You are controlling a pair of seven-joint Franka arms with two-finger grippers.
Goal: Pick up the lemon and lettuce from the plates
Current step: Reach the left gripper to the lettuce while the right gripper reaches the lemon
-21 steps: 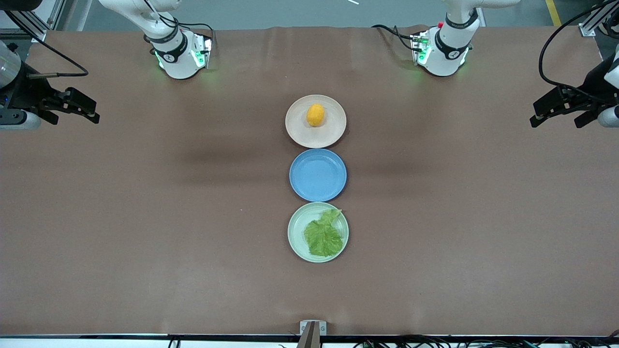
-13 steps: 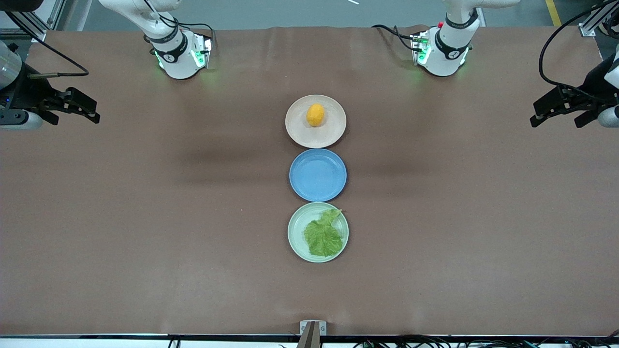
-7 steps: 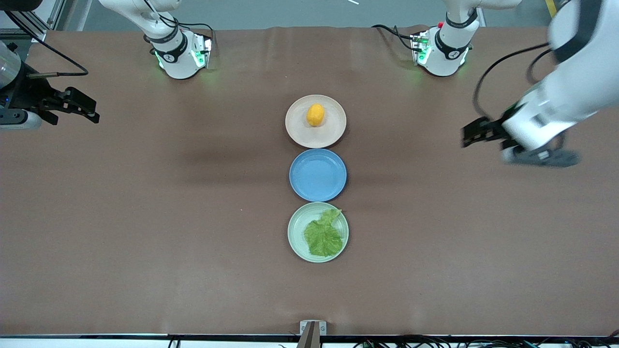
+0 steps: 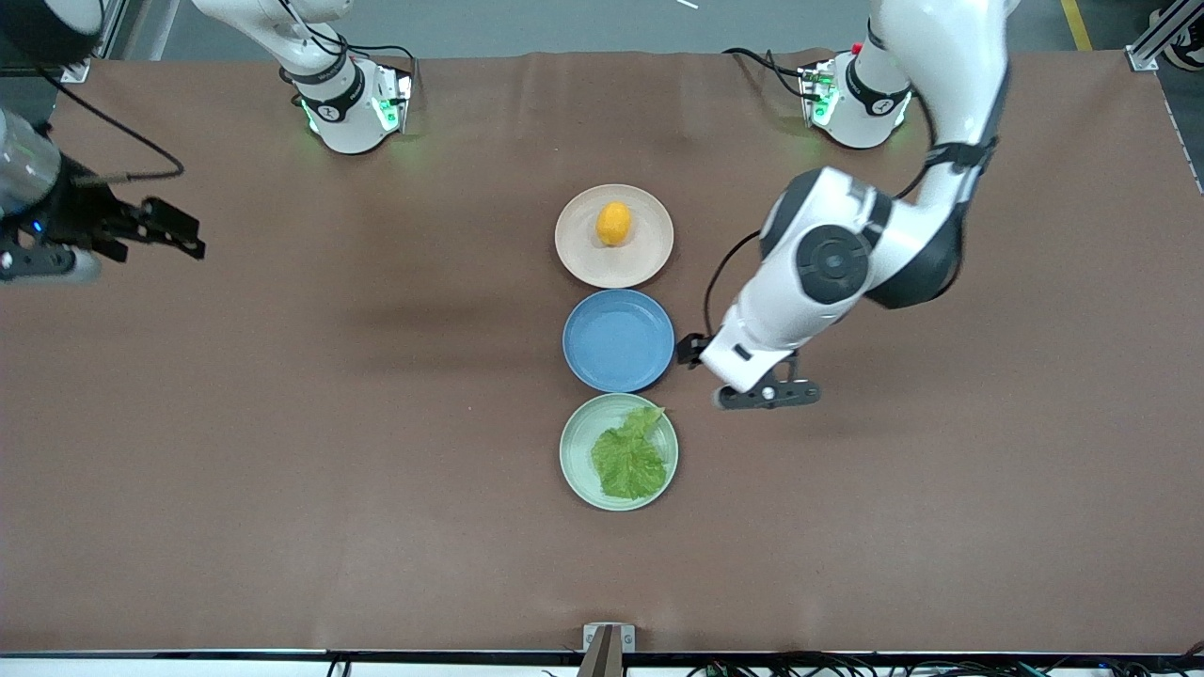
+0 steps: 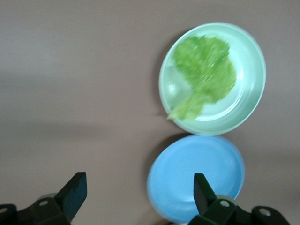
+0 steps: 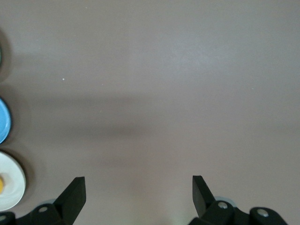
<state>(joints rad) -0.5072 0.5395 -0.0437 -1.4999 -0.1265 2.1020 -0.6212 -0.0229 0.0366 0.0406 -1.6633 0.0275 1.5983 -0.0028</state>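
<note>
The lemon [image 4: 613, 224] lies on the beige-pink plate [image 4: 602, 268], the plate farthest from the front camera. The lettuce [image 4: 628, 458] lies on the mint green plate [image 4: 578, 442], the nearest one. My left gripper [image 4: 694, 352] is open and empty, up over the table beside the blue plate on the left arm's side. The left wrist view shows the lettuce [image 5: 205, 70] on the mint plate [image 5: 253, 93] ahead of the left gripper [image 5: 139, 190]. My right gripper [image 4: 186, 233] is open and empty at the right arm's end of the table, over bare cloth [image 6: 138, 190].
An empty blue plate [image 4: 618, 340] sits between the two plates, touching both, and shows in the left wrist view [image 5: 197, 173]. The right wrist view catches the edges of the blue plate [image 6: 3, 119] and the beige plate [image 6: 9, 187]. Brown cloth covers the table.
The left arm has swung in from its end of the table to beside the blue plate. The right gripper has shifted slightly toward the plates. Lemon and lettuce have not moved.
</note>
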